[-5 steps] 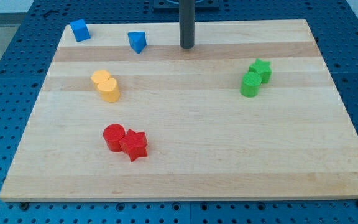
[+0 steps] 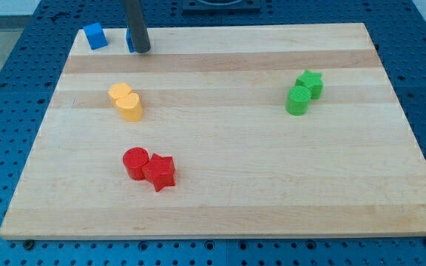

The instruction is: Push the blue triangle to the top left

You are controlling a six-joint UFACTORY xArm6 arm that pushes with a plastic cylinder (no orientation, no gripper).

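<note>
My tip (image 2: 141,50) against the mostly hidden blue triangle (image 2: 129,41), beside blue cube (image 2: 95,35).

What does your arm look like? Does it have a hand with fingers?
No hand and no fingers. All you can see of my arm is a straight, round rod, dark grey and smooth, running off the view's top. It has no cables, stickers or markings that show. Its lower end, my tip, is blunt and flat. It is by the blue triangle, right of the blue cube.
</note>
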